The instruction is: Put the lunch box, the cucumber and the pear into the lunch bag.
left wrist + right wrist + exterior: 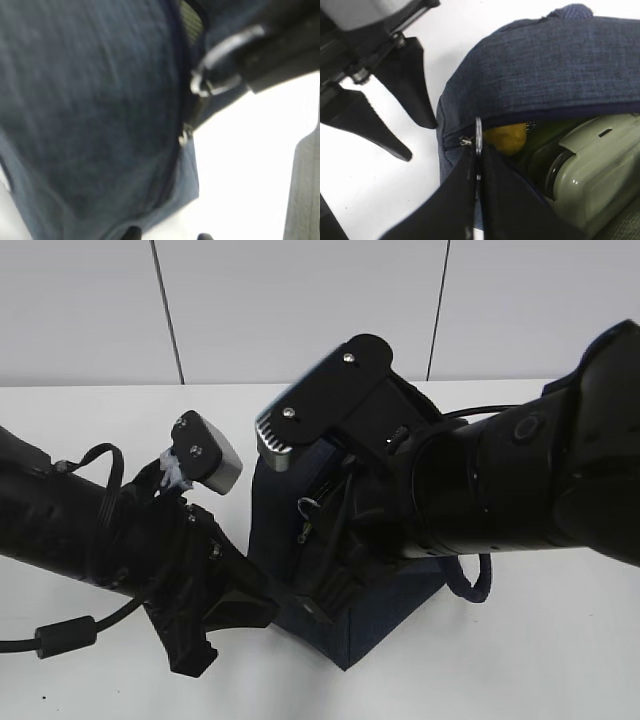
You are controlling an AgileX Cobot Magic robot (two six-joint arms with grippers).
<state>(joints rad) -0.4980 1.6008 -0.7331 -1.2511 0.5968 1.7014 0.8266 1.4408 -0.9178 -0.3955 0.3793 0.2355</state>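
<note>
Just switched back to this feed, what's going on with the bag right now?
All three items look packed: the lunch box, the pear and a sliver of the cucumber sit inside the lunch bag. The right gripper is shut on the zip's ring pull, with the bag's mouth partly open. The left gripper is open, its fingertips at the bag's corner, apparently steadying it.

Exterior camera looked down at a slant, both wrist cameras sat close against the lunch bag, shared by all views.
</note>
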